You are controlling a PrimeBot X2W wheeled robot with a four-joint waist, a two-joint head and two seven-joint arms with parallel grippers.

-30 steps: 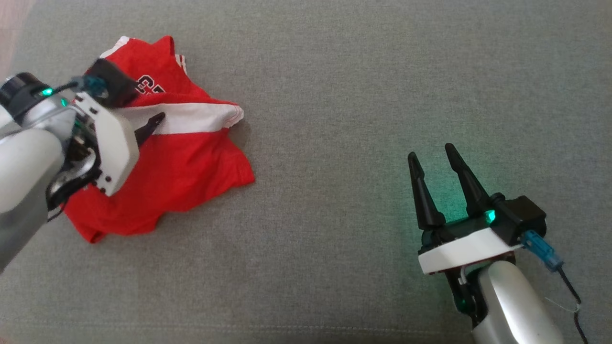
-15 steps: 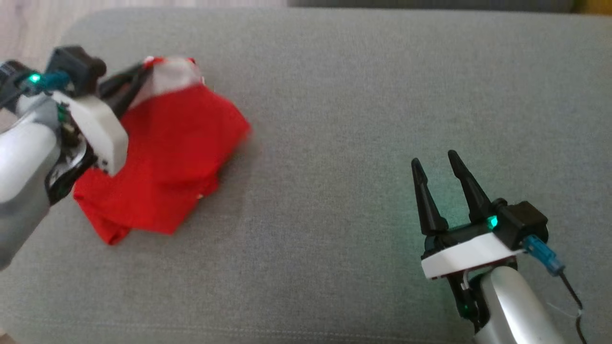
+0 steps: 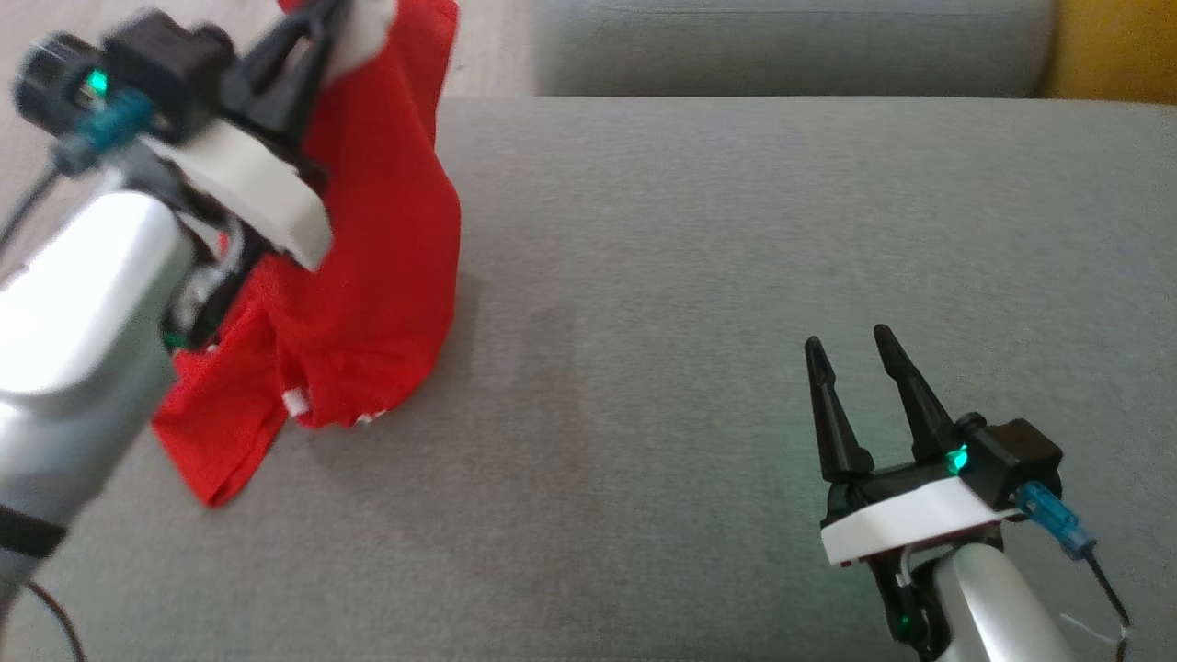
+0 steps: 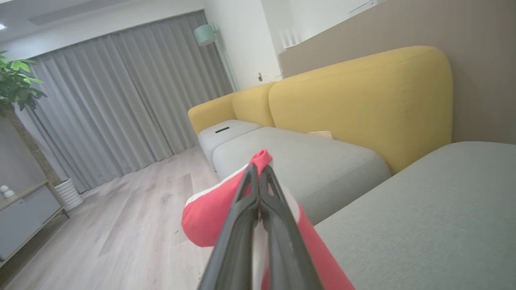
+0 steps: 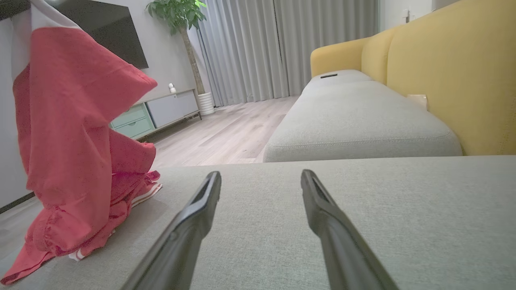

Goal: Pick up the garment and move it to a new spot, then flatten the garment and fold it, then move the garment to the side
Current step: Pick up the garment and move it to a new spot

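Nearest, at the lower right of the head view, the right claw (image 3: 849,338) is seen released, its 2 fingers spread and pointed away over the bare grey cushion (image 3: 690,276); nothing is held between them. In the right wrist view the same claw (image 5: 260,174) is shown low over the cushion (image 5: 403,209), with a clear gap between the fingers.

Farther left, the left claw (image 3: 317,18) is raised above the cushion's left part and is clenched on the garment (image 3: 386,230), a red piece with white trim. In the left wrist view the 2 fingers of this claw (image 4: 259,168) are pressed together, and a fold of the garment (image 4: 205,213) is pinched at their tips. The garment (image 5: 72,133) is hung from that grip as a tall drape, and its lower folds are bunched on the cushion near the left edge.

Beyond the cushion, another grey seat (image 5: 354,117), a yellow backrest (image 5: 443,80), a wooden floor (image 5: 225,133) and grey curtains (image 5: 250,48) are visible.
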